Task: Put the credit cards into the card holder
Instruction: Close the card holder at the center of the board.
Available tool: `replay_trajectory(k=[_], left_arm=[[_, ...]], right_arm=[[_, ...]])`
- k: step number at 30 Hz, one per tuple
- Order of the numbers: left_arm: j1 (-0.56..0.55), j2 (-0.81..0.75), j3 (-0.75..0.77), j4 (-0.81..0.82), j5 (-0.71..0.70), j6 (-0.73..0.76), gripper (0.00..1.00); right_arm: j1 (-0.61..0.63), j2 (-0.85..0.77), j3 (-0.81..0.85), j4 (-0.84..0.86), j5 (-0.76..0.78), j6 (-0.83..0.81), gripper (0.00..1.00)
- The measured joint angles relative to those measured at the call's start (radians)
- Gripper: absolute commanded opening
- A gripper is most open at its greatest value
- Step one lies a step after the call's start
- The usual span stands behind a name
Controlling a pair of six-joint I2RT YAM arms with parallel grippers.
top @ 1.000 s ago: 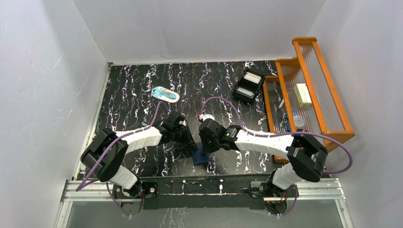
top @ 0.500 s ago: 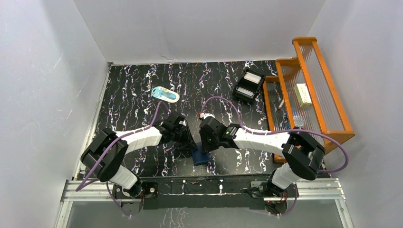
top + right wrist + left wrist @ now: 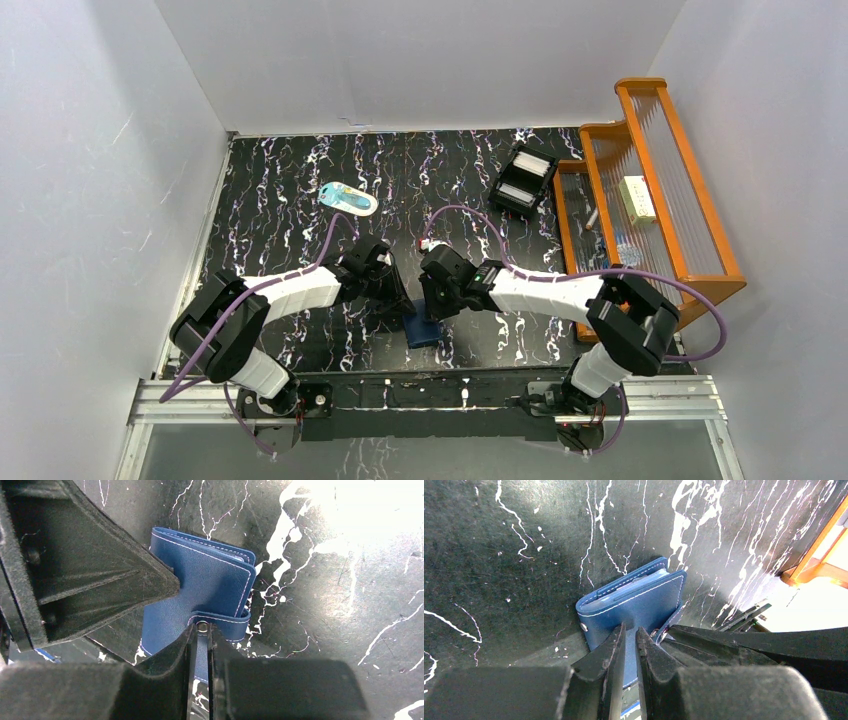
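The card holder (image 3: 422,330) is a navy-blue wallet lying folded shut near the table's front edge. My left gripper (image 3: 402,302) is nearly shut, with its tips pressing on the wallet's cover (image 3: 639,605) in the left wrist view (image 3: 630,629). My right gripper (image 3: 432,306) is shut, with its tips (image 3: 201,628) at the metal snap of the tab (image 3: 225,621), which wraps round the wallet's edge (image 3: 210,585). A pale layer (image 3: 634,584) shows between the covers. No loose credit card is in view.
A pale-blue-and-white oval item (image 3: 349,199) lies at the back left. A small black box tray (image 3: 523,180) with white strips stands at the back right. An orange wooden rack (image 3: 650,190) runs along the right edge. White walls enclose the table.
The right arm's elbow has swung a little to the left and its wrist has edged closer to the wallet. The left arm and the wallet have hardly moved.
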Motion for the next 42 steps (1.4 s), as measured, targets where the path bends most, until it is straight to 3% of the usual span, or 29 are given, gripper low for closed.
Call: replay_trajectory(k=[26,42], left_arm=[[0.0,0.0,0.0,0.0,0.0,0.0,0.13],[0.0,-0.002,-0.006,0.006,0.0,-0.008,0.13]], right_arm=[[-0.006,0.053,0.058,-0.056,-0.026,-0.022,0.16],[0.056,0.094,0.106,-0.084,0.088,0.001,0.16]])
